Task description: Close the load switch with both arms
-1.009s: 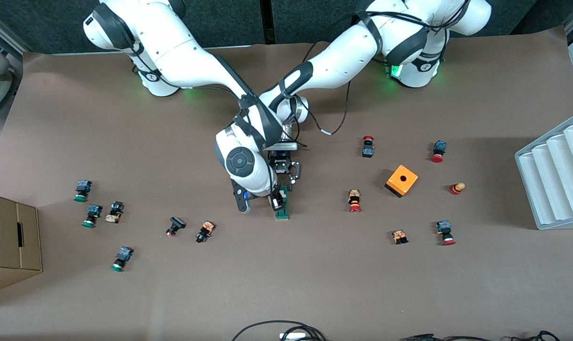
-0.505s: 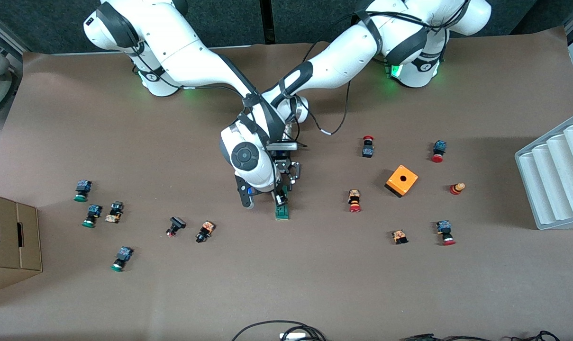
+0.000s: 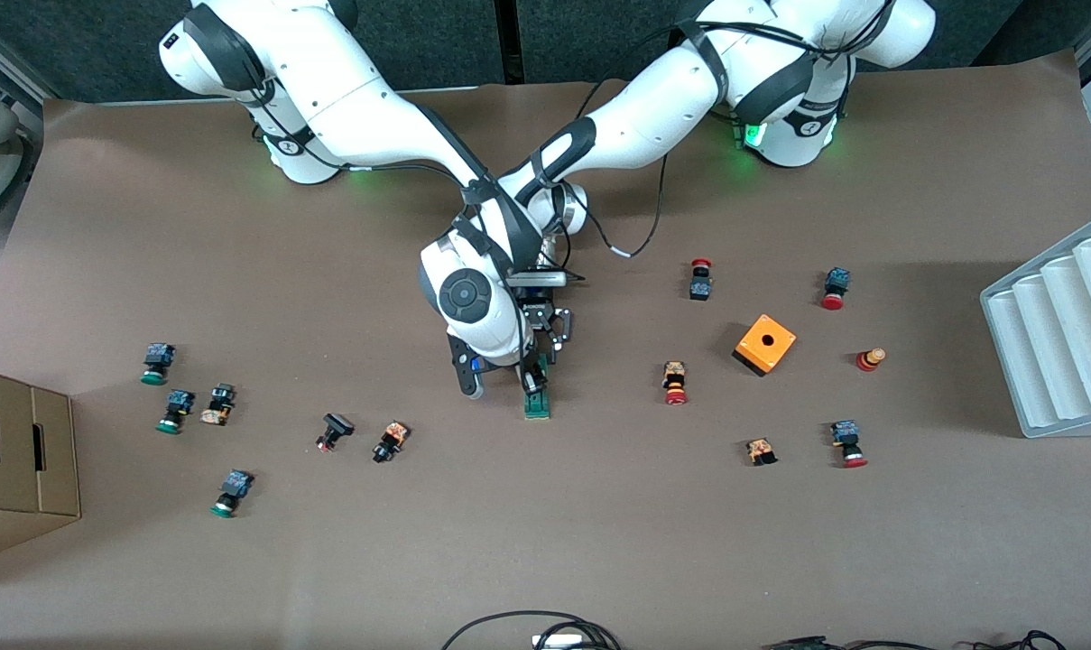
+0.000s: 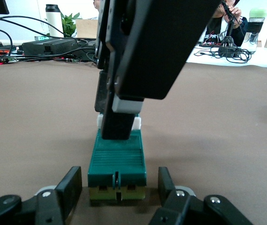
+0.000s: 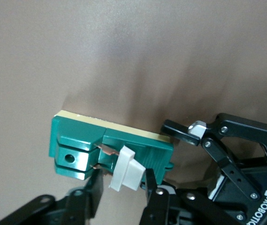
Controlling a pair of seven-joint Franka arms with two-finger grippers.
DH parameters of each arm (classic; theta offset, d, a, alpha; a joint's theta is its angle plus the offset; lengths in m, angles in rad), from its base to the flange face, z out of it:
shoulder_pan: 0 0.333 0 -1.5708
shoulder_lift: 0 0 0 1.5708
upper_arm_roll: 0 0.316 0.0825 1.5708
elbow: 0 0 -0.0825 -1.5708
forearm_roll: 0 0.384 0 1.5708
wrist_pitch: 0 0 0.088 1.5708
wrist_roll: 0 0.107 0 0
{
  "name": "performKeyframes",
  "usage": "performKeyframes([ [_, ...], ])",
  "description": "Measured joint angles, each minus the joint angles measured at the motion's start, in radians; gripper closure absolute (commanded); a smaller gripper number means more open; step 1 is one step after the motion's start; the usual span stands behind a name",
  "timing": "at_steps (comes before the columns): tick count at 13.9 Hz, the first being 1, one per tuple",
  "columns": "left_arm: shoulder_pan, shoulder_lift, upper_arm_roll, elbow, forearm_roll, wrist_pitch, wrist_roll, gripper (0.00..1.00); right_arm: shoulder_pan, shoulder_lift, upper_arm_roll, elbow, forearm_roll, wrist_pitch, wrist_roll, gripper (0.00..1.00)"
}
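Green plastic, narrow block: the load switch (image 3: 537,403) lies flat on the brown table (image 3: 545,542), directly under both tools. Only its end nearest the front camera shows in the front view. The rest is covered by the right arm's bulky wrist, which also hides much of the left gripper (image 3: 540,363).

Left wrist view: the switch (image 4: 117,157) has a ribbed top and a cream base. The left gripper (image 4: 119,180) is open around its near end, one finger on each side. The black bulk of the right arm's hand fills the upper frame and hides the switch's other end.

Right wrist view: the small white piece (image 5: 126,168) stands tilted off the switch body (image 5: 77,140), right at the right gripper (image 5: 122,187). I cannot tell whether that tool has hold of it. One left finger (image 5: 178,127) lies near the switch's end.

Around the tools:
- A red-capped push button (image 3: 675,383) and an orange box (image 3: 765,343) lie toward the left arm's end.
- A black-and-orange push button (image 3: 390,441) lies toward the right arm's end.
- All of these are well apart from the grippers.
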Motion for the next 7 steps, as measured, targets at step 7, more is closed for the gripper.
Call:
performKeyframes([
  [7,0.0,0.0,0.0,0.0,0.0,0.0,0.0,0.27,-0.01,-0.006,0.001,0.0,0.008,0.002,0.0,0.65],
])
